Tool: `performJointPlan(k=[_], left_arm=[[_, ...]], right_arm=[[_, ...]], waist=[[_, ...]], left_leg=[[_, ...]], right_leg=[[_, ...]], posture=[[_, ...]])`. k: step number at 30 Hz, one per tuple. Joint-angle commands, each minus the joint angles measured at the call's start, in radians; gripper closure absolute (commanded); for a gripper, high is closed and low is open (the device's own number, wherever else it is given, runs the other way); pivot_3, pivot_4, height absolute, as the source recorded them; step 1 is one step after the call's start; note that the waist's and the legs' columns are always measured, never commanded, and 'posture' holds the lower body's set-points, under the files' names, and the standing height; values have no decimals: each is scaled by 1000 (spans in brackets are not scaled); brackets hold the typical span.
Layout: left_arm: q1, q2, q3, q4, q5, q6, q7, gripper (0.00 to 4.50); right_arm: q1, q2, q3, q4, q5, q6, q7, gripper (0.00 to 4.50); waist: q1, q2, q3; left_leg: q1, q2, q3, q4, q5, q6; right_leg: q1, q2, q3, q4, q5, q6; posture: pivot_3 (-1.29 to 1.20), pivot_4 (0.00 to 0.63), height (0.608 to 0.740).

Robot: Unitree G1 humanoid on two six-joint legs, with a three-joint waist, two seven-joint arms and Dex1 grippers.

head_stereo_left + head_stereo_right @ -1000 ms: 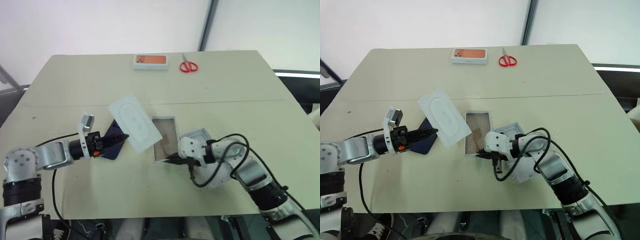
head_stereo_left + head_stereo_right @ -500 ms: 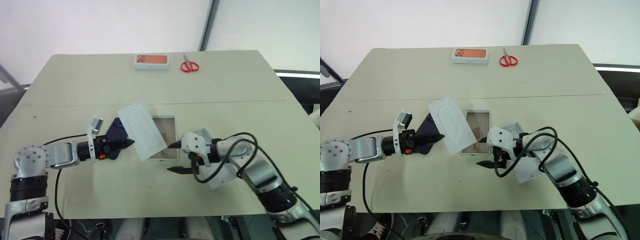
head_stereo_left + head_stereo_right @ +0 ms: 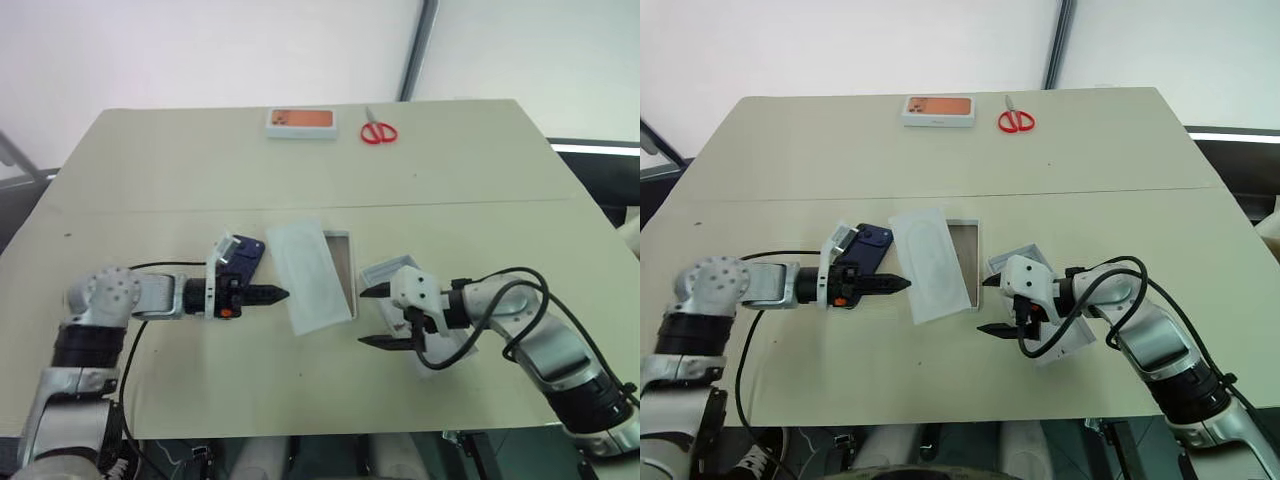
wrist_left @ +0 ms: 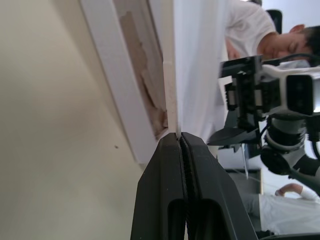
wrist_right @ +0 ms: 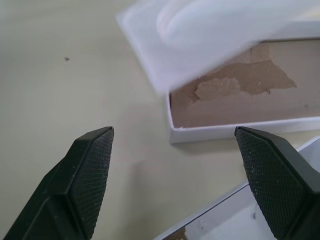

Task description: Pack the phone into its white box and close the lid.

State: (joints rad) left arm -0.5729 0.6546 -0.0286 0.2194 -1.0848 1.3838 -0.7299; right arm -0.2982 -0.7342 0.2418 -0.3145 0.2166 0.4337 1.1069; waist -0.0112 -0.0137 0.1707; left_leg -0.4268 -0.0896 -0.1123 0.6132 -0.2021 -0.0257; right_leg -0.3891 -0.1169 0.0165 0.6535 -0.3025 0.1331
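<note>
1. White cardboard: the white box (image 3: pixel 966 262) lies mid-bench, tan inside exposed along its right side, covered over its left by a flat white insert (image 3: pixel 929 264) tilted across it and overhanging toward the front edge.
2. Left gripper (image 3: pixel 902 283): fingers pressed together, tips at the insert's left edge, seemingly pinching it.
3. Navy phone (image 3: pixel 866 250): just left of the insert, behind the left gripper, partly hidden.
4. Right gripper (image 3: pixel 993 304): jaws wide apart, holding nothing, just off the box's right front corner.
5. Lid (image 3: pixel 1065 340): under the right arm, near the front edge.
6. Orange-faced case (image 3: pixel 938 110) and red scissors (image 3: pixel 1016 120): at the far edge, well apart from everything else.
7. Bare bench (image 3: pixel 1140 220): open room behind the box and along both sides.
</note>
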Motion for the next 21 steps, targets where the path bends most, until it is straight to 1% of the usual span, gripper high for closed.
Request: performJointPlan(k=[1,9,13,17,20,21], left_arm=[[-105,15,-70,105,120,-71,-152,4500],[-279,-19,-226,324,337,-186,-431,4500],[-314,-46,-276,388,426,-238,-533,4500],[-355,-94,-278,477,492,-256,-574,4500],[-360,-109,-275,492,521,-249,-609,4500],[-360,-113,-270,498,534,-255,-608,4212]], right_arm=[[-8,2,-24,-6,10,-17,-12,470],[26,-4,-38,-23,23,-4,-35,470],[30,-1,-34,-24,17,-8,-45,470],[29,5,-29,-35,21,2,-55,470],[28,7,-33,-31,22,2,-63,470],[28,6,-35,-30,21,0,-64,422]], waist=[[1,0,0],[-3,-1,0],[-3,-1,0],[-2,-2,1],[-3,-2,1],[-3,-2,1]], left_leg=[[0,0,0,0,0,0],[-1,0,0,0,0,0],[-1,0,0,0,0,0],[-1,0,0,0,0,0],[-1,0,0,1,0,0],[-1,0,0,1,0,0]], right_leg=[[0,0,0,0,0,0],[-1,1,-1,0,0,0],[0,1,-1,0,0,0],[0,1,-1,0,0,0],[0,2,-1,1,0,1],[0,2,-1,1,0,1]], posture=[[0,150,740],[0,150,740],[0,150,740],[0,150,740],[0,150,740],[0,150,740]])
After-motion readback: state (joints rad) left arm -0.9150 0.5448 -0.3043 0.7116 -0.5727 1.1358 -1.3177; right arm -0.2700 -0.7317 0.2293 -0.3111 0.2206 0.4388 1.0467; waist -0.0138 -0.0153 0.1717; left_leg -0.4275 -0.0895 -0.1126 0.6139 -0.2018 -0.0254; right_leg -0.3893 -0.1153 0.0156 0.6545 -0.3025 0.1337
